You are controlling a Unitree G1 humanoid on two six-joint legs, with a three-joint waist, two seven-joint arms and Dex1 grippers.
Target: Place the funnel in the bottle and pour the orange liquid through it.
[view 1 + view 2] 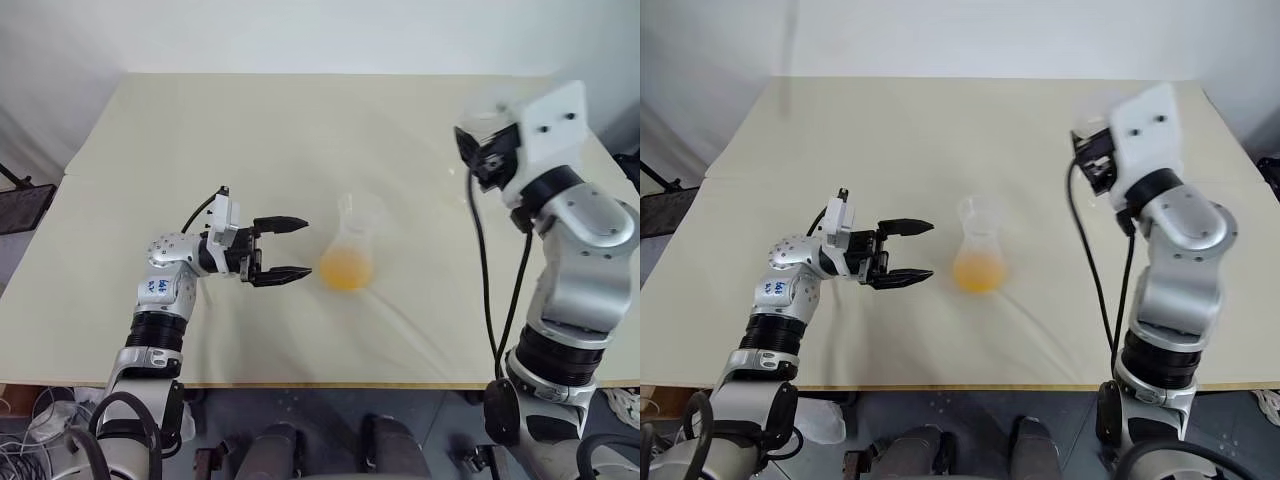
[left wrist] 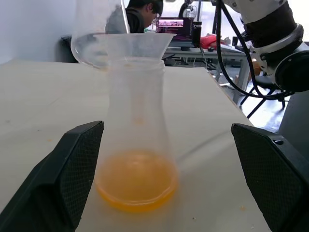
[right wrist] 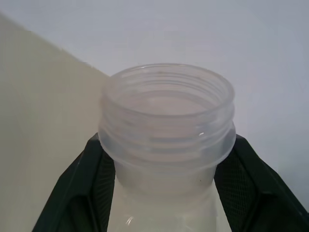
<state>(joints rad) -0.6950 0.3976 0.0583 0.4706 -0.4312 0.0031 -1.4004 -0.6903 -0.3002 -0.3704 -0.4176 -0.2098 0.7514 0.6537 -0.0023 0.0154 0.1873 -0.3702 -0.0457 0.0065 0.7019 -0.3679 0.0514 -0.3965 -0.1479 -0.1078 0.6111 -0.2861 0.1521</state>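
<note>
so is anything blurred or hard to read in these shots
Left eye view: the right gripper and the clear container it holds are motion-smeared; the bottle is hazy too. Left wrist view: the funnel looks pale against the bright background. Right wrist view: the clear threaded container looks milky, no liquid visible in it.

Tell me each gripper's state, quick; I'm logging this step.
Left gripper: open, empty, beside the clear conical flask.
Right gripper: shut on a translucent plastic jar with a threaded mouth.
</note>
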